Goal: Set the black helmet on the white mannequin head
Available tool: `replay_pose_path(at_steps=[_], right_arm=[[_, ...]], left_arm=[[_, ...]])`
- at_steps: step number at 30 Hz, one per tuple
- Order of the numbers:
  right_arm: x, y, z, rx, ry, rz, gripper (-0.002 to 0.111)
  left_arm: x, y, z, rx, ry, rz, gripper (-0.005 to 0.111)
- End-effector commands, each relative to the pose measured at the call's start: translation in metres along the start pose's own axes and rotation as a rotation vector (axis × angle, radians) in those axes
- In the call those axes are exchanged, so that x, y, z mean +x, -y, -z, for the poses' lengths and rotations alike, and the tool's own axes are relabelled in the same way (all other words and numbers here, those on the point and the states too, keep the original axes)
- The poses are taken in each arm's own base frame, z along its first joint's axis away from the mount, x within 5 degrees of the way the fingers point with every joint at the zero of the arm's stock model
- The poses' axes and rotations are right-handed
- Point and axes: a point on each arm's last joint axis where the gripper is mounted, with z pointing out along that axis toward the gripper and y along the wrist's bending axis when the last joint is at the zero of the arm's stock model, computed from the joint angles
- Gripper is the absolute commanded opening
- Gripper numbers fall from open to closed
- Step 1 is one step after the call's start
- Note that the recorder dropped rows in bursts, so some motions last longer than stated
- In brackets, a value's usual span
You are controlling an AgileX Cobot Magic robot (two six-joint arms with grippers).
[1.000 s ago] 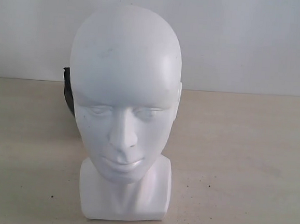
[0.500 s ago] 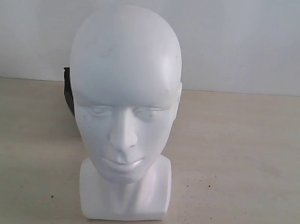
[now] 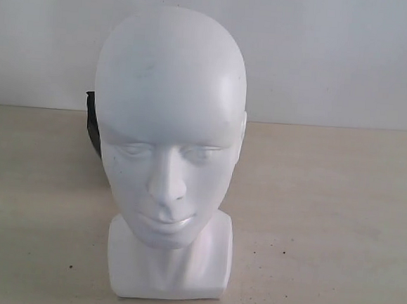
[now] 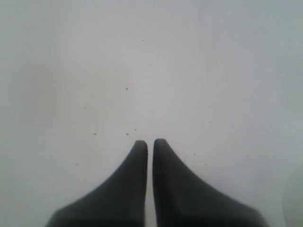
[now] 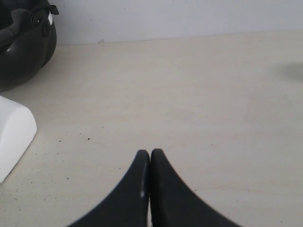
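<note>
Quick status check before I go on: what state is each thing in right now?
Mannequin head: upright on the table, bare, no helmet on it.
Helmet: resting on the table behind the head, not held.
Left gripper: shut, empty.
Right gripper: shut, empty.

The surface in front of me is a pale beige, matte top with a few dark specks scattered over it. The white mannequin head stands upright on it on its squarish base, facing the exterior camera. Behind the head, the black helmet rests on the same surface. From my right wrist I see the two near each other.
</note>
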Motion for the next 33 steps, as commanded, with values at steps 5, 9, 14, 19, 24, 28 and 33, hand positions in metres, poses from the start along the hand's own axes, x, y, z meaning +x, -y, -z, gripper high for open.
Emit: replay_pose_path(at_steps=[5, 9, 14, 19, 24, 28, 33], right_arm=[[-0.001, 0.000, 0.000, 0.005, 0.018, 0.006, 0.000], [-0.001, 0.000, 0.000, 0.005, 0.018, 0.006, 0.000], [-0.001, 0.000, 0.000, 0.005, 0.018, 0.006, 0.000], [-0.001, 0.000, 0.000, 0.005, 0.018, 0.006, 0.000], [-0.001, 0.000, 0.000, 0.005, 0.018, 0.006, 0.000], [-0.001, 0.000, 0.000, 0.005, 0.018, 0.006, 0.000], [-0.001, 0.000, 0.000, 0.005, 0.018, 0.006, 0.000]], left_arm=[[-0.022, 0.002, -0.092, 0.017, -0.308, -0.015, 0.004], [-0.012, 0.003, -0.117, 0.014, -0.306, -0.016, 0.004], [-0.002, 0.003, -0.122, 0.014, -0.352, -0.012, 0.004], [0.016, 0.003, -0.135, -0.018, -0.401, 0.142, 0.004], [0.043, 0.005, -0.165, -0.038, -0.596, 0.177, 0.004], [0.055, 0.006, -0.197, -0.044, -0.755, 0.170, 0.004], [0.075, 0.010, -0.229, -0.047, -0.979, 0.168, 0.004]])
